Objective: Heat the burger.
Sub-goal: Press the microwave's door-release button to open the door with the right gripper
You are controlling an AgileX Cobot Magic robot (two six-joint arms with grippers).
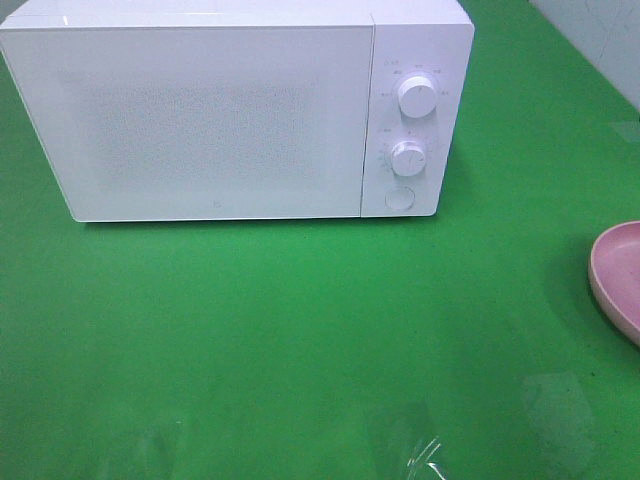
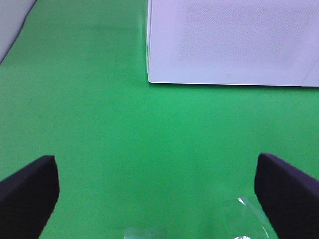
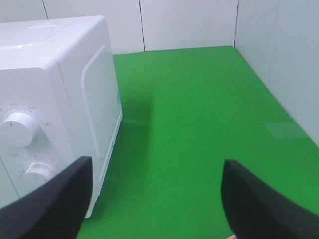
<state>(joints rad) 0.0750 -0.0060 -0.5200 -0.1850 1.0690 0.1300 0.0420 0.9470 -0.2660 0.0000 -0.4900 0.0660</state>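
1. While the left fingers stood far apart at the two sides of the left wrist view, they were open and gripped nothing; only the green bench showed between them.
2. The right fingers were only part open, less wide than the left, with only bench surface between them.
3. Near the left fingers a small clear, shiny scrap lay on the bench; I could not tell what it was.
4. Beyond the left fingers stood a white microwave, at the back of the bench. Its door was shut, flush with the front.
5. The right fingers were near the control end of the microwave, and the right wrist view showed its side wall.
6. On the control panel, to the right of the door, an upper knob, a lower knob and a round button sat one under the other.
7. A pink plate lay on the bench at the right edge of the high view, well apart from the microwave; the frame cut it, so only a part showed.
8. White walls closed the bench behind and on the right side.
9. The burger showed in no view, so I cannot tell where it was.
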